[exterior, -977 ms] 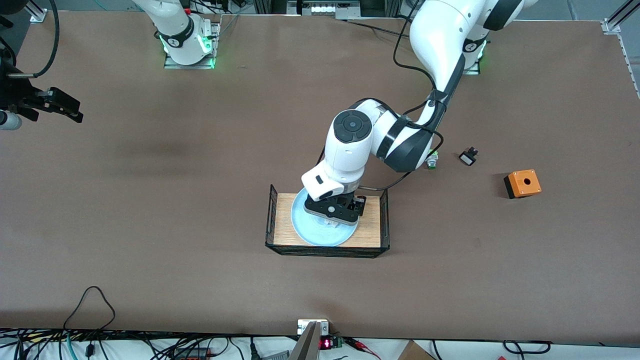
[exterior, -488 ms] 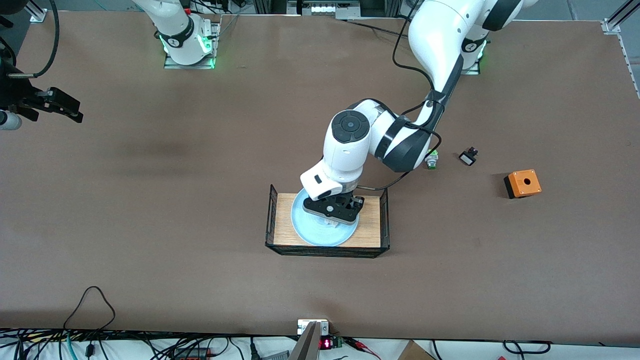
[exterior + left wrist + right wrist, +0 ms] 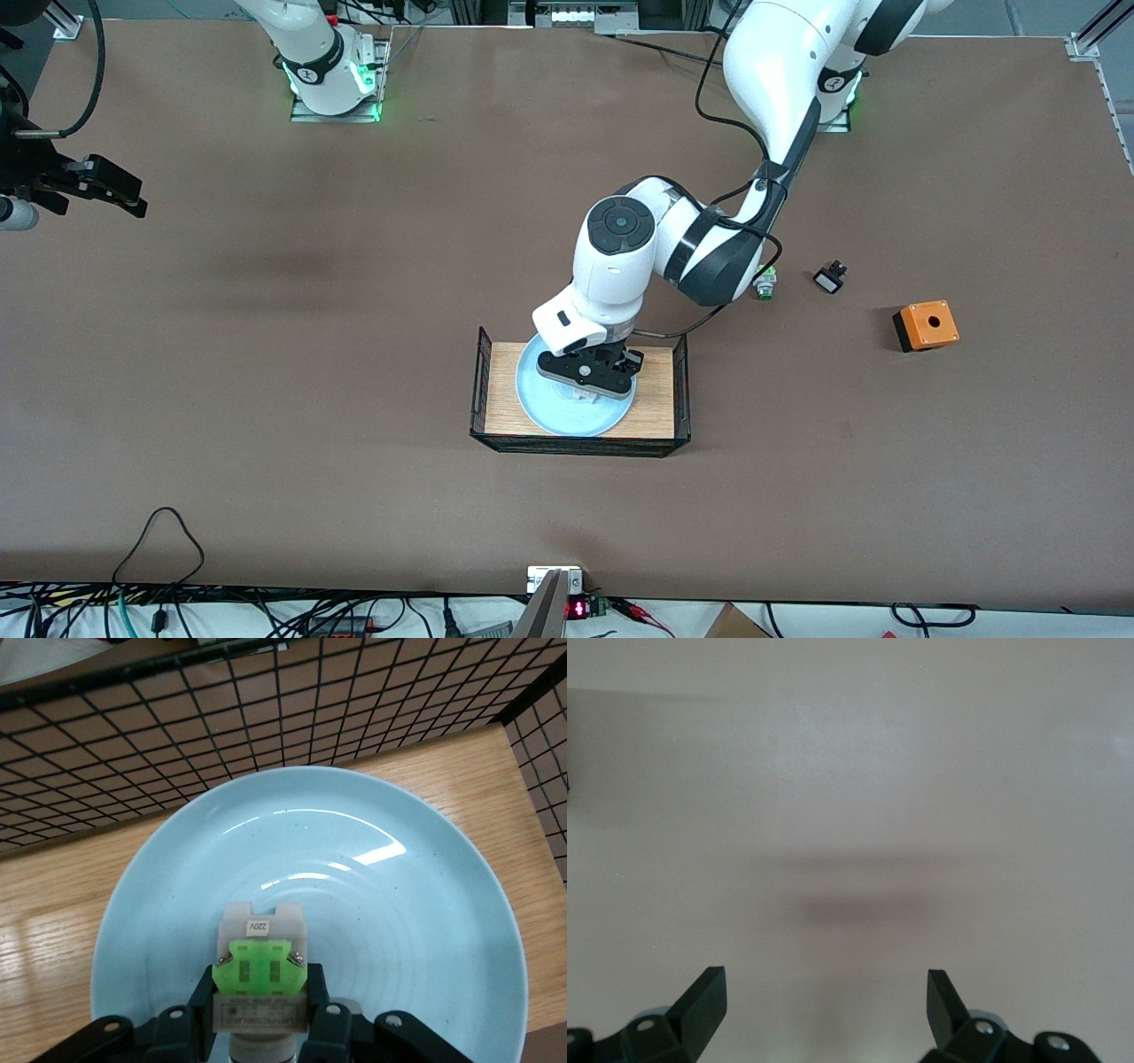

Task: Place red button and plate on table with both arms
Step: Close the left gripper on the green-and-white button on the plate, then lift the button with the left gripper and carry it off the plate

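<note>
Right gripper [image 3: 824, 997]: mine, fingers spread apart and holding nothing; it waits over bare desk at the right arm's end, about nine o'clock of the tray.
Desk [image 3: 266, 425]: brown and matte; neither task thing rests on it yet.
Tray [image 3: 656, 416]: small wooden floor with black wire ends, at the desk's centre; it carries the plate.
Plate [image 3: 540, 412]: pale blue, lying flat in the tray; not yet lifted.
Left gripper [image 3: 263, 1028]: mine, lowered over the plate, fingers clamped on the red button.
Red button [image 3: 261, 970]: whitish body with green block, held between my fingers just above or on the plate's centre; I cannot tell which. Its red cap is hidden.
Writing: a small white tag on the red button reads roughly "220V", seen upside down; nothing else is legible.
Progress: I judge the task early, with the button grasped but not set down and the plate untouched.
Remaining: carry the button to the desk, then move the plate out.
</note>
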### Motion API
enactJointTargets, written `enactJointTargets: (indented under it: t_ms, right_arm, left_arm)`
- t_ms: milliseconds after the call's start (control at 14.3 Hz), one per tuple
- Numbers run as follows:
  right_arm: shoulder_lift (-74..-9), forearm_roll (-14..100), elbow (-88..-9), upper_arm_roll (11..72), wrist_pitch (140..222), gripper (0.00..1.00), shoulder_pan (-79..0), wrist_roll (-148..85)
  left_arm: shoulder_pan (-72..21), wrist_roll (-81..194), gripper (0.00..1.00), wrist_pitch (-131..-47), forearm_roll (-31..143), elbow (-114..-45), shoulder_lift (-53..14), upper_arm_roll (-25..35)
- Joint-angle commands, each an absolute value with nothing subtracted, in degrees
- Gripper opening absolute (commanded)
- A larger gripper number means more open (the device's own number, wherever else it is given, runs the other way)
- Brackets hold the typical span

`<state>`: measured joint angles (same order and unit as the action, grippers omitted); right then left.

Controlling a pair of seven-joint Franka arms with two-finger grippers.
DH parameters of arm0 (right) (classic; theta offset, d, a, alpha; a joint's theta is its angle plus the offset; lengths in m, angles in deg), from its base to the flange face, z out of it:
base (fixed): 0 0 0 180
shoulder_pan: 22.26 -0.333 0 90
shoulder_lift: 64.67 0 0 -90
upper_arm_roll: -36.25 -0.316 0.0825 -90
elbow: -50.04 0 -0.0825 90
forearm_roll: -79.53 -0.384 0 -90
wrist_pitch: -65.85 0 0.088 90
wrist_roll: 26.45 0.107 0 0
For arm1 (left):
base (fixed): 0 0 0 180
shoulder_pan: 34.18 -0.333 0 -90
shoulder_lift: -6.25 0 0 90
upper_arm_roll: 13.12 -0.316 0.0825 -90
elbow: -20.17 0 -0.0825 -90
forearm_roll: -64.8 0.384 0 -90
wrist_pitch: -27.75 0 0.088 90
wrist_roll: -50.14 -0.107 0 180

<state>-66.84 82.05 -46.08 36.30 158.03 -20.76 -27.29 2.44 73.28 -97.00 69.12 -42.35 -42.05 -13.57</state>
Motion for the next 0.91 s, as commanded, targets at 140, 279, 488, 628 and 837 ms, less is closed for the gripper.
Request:
enactJointTargets:
  t_ms: [140,279,488,628,837]
  right_arm:
    - [-67.92,81.2,-46.64,36.07,157.78,1.0,-20.24,-27.59]
    - [-67.92,81.2,-46.64,36.07,157.78,1.0,-20.24,-27.59]
    - [-67.92,81.2,-46.64,36.07,157.78,1.0,-20.24,-27.59]
    - [-67.92,81.2,-46.72,36.07,157.7,1.0,-20.24,-27.59]
    - [-67.92,81.11,-46.72,36.07,158.13,1.0,-20.15,-27.59]
  left_arm:
    - [2.73,73.78,0.38,-88.12,69.63,-41.61,-34.99,-14.26]
    - [2.21,73.87,0.36,-80.3,69.45,-41.7,-30.86,-14.35]
    - [0.02,73.26,0.36,-67.65,69.45,-41.7,-25.41,-14.35]
    - [-2.79,70.81,0.36,-61.31,69.45,-41.79,-23.47,-14.08]
    - [-9.02,55.21,0.36,-56.37,69.45,-41.79,-22.93,-14.0]
